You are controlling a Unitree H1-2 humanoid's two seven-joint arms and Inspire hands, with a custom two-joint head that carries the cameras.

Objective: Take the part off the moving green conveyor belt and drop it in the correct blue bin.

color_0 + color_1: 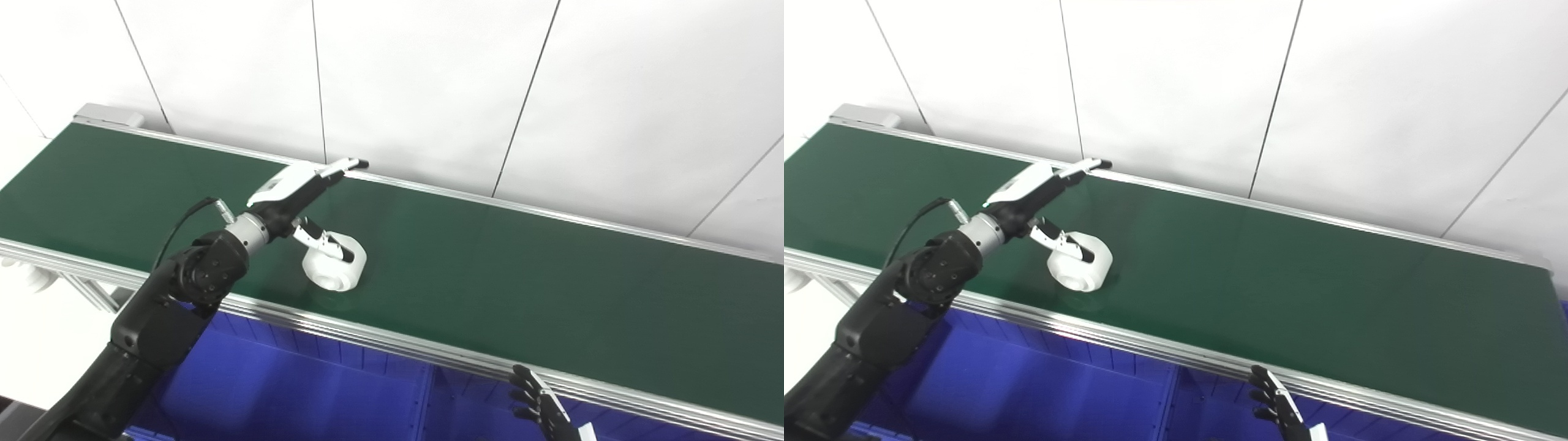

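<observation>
White panelled wall behind, green conveyor belt [520, 275] running diagonally across both views with aluminium side rails [380, 340]. Blue bins [294, 392] sit below the near rail, so a drop only needs the part carried back over the edge; a divider wall between two bins is visible under the rail.

Part is a white ring-shaped piece [335, 264], lying tilted on the belt toward the near side, left of centre.

Left hand [303, 205] is reached out over the belt right at the part. Fingers are spread, not closed: long fingers [343, 166] extend straight past and above the ring toward the far rail, thumb [324, 242] hooks down and lies across the ring's top, touching it or just inside the bore, can't tell which. Looks like a bracket around the ring ahead of a pinch; no grip yet by my read, part sits on the belt.

Right hand [542, 407] is low at the bottom edge, below the near rail, fingers loosely curled and apart, holding nothing. Parked, likely to stay out of the way.

Judgement: grasp stage, early in the task. Belt moves, so the close has to track the ring. Which bin is correct can't be determined from these views.
</observation>
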